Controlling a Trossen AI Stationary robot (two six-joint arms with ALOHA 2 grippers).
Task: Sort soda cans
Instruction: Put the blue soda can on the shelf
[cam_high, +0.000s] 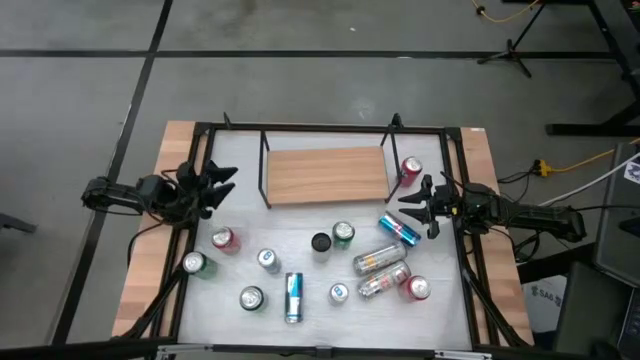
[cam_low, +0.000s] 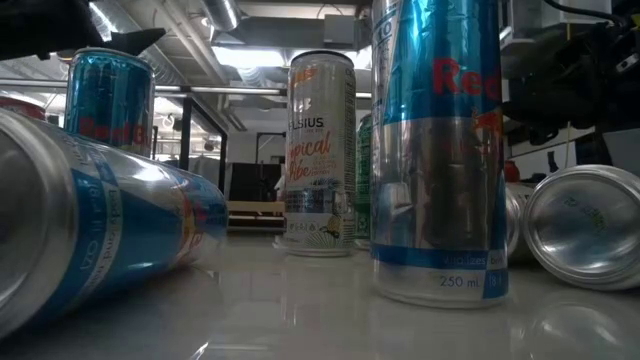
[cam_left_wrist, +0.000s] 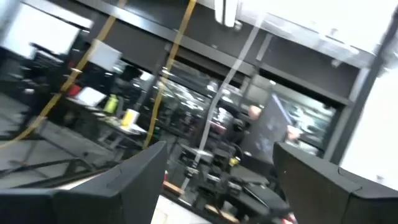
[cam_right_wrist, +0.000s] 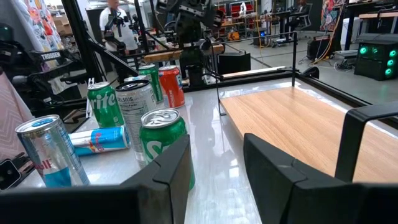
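Several soda cans stand or lie on the white table top (cam_high: 300, 215). Among them are a red can (cam_high: 222, 239), a green can (cam_high: 195, 263), a white can with a black top (cam_high: 320, 242), a green can (cam_high: 343, 234) and a blue can lying on its side (cam_high: 398, 229). Another red can (cam_high: 410, 168) is beside the wooden board. My left gripper (cam_high: 222, 181) is open and empty at the table's left edge, above the table. My right gripper (cam_high: 413, 205) is open and empty at the right edge, near the lying blue can. In the right wrist view a green can (cam_right_wrist: 163, 140) stands just ahead of its fingers.
A wooden board (cam_high: 325, 175) on a black frame takes up the far middle of the table. Silver cans (cam_high: 378, 260) lie at the near right and a blue can (cam_high: 293, 297) lies at the near middle. A black rail frame (cam_high: 330, 128) borders the table. A person (cam_right_wrist: 115, 18) stands in the room beyond.
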